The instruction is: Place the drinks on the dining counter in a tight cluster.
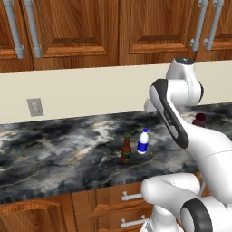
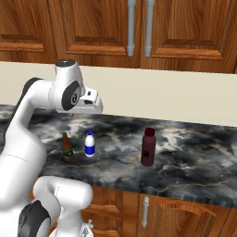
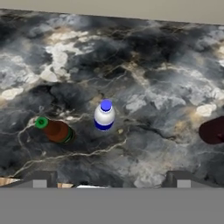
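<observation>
Three drinks stand upright on a marbled wall counter point(image 1: 54, 149) under wooden cabinets. The slim brown beer bottle point(image 1: 126, 149) point(image 2: 67, 147) and the small white bottle with a blue cap point(image 1: 143, 141) point(image 2: 90, 144) are close together. The dark maroon bottle point(image 2: 148, 147) stands apart to their right, and in the left base view the maroon bottle point(image 1: 198, 120) is partly hidden behind my arm. My gripper point(image 3: 109, 181) hangs open and empty above the counter's front, looking down on the white bottle point(image 3: 104, 115), the beer bottle point(image 3: 54, 130) and the maroon bottle point(image 3: 213, 130). The dining counter is out of view.
A beige wall with an outlet point(image 1: 35, 107) runs behind the counter. Wooden upper cabinets with grey handles point(image 2: 131, 28) hang above it. Drawers point(image 1: 122, 197) sit below the counter's front edge. Bare stone stretches left of the beer bottle.
</observation>
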Controlling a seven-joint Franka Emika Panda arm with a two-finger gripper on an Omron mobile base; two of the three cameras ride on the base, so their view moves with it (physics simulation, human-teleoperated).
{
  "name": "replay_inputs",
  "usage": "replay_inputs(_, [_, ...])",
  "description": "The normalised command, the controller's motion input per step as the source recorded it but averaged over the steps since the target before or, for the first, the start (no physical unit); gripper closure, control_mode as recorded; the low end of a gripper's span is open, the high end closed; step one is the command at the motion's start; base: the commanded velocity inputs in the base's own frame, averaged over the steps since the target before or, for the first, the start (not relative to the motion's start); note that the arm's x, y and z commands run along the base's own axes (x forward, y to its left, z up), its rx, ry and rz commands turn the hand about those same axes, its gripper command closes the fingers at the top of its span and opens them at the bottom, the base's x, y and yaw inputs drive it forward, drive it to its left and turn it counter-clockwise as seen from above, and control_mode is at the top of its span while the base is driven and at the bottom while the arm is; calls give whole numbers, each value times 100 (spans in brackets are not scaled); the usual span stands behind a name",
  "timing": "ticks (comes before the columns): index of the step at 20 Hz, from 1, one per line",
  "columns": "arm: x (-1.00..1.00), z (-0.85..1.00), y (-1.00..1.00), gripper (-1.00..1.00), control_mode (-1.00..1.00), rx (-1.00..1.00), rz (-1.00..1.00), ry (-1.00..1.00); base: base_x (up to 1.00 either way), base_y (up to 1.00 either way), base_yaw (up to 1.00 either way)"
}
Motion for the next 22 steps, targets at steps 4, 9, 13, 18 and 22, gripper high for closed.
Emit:
replay_inputs(4, [3, -24, 2, -100, -100, 2, 0, -1, 0, 0, 0])
replay_inputs(9, [3, -14, 13, -100, -100, 0, 0, 0, 0, 0, 0])
replay_inputs(13, [3, -18, 21, -100, -100, 0, 0, 0, 0, 0, 0])
replay_inputs(18, [9, -22, 12, -100, -100, 0, 0, 0, 0, 0, 0])
replay_inputs(22, [2, -26, 0, -100, -100, 0, -4, 0, 0, 0, 0])
